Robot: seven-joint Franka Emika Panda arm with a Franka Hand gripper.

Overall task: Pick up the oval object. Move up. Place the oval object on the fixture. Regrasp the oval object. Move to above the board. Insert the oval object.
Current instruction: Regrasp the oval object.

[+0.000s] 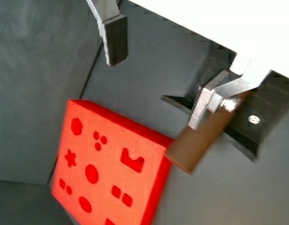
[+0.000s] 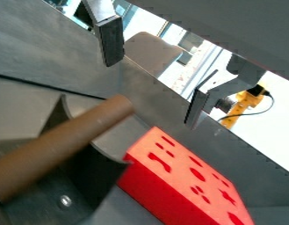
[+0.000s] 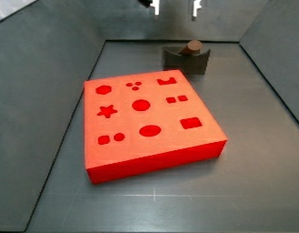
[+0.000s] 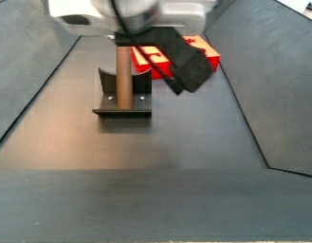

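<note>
The oval object (image 4: 121, 74) is leaning in the fixture (image 4: 121, 102), a brown peg slanting out of the dark bracket, clear as day in a side view. From the other side (image 3: 192, 45) only its rounded top pokes above the fixture (image 3: 185, 59), which sits near the back wall of the worktop (image 3: 261, 173).

And the hand (image 3: 174, 7) is up high, right at the upper edge of the picture, above the fixture, with its two finger tips apart and nothing between them. It is released, not gripping anything. In a wrist view the fingers (image 1: 113, 39) stand wide apart, and the oval object (image 1: 196, 142) leans out of the fixture (image 1: 246, 119) beside one silver plate without being clamped. In the other wrist picture, the peg (image 2: 64, 145) runs long and brown across the frame, the hand (image 2: 156, 75) spread above it.

The board (image 3: 149, 118) lies in front of the fixture, bright red, its top showing circles, a star, squares and an oval hole. It is near the fixture, not touching it. In a wrist view the board (image 1: 105, 163) sits just beside the peg's end.
</note>
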